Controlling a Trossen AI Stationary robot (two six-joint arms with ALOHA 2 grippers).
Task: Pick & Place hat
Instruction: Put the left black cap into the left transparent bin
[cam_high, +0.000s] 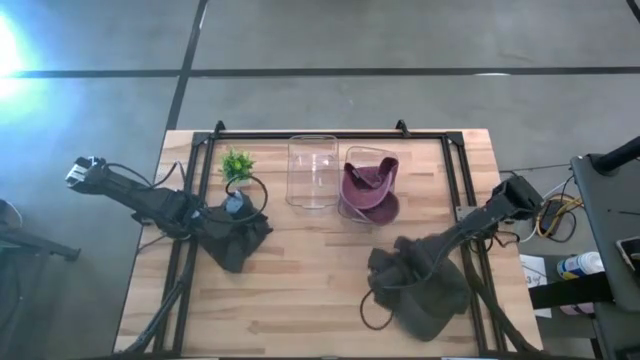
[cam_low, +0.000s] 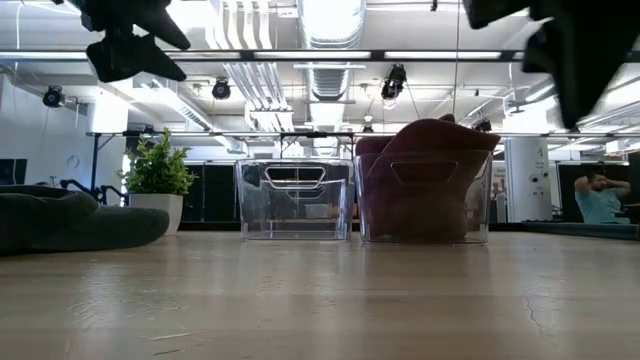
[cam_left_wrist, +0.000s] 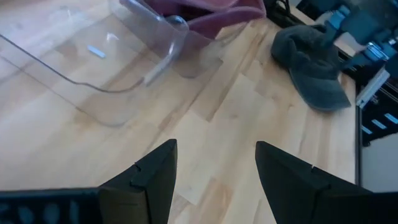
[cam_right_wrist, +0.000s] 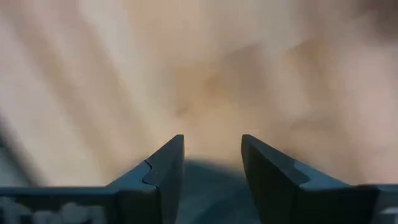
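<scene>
My right claw (cam_right_wrist: 211, 163) hangs over bare tabletop (cam_high: 300, 280), jaws parted and empty. A dark grey hat (cam_high: 420, 290) lies beneath that arm; a maroon hat (cam_high: 368, 185) already sits in the right-hand clear bin (cam_high: 372, 212). I'd drop squarely onto the grey hat's crown and pinch a thick fold before lifting. My left claw (cam_left_wrist: 214, 171) waits wide, near the small plant (cam_high: 237, 165).

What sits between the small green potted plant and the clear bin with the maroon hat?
In the high view, an empty clear plastic bin stands between the green potted plant and the hat's bin; the low view agrees.
</scene>
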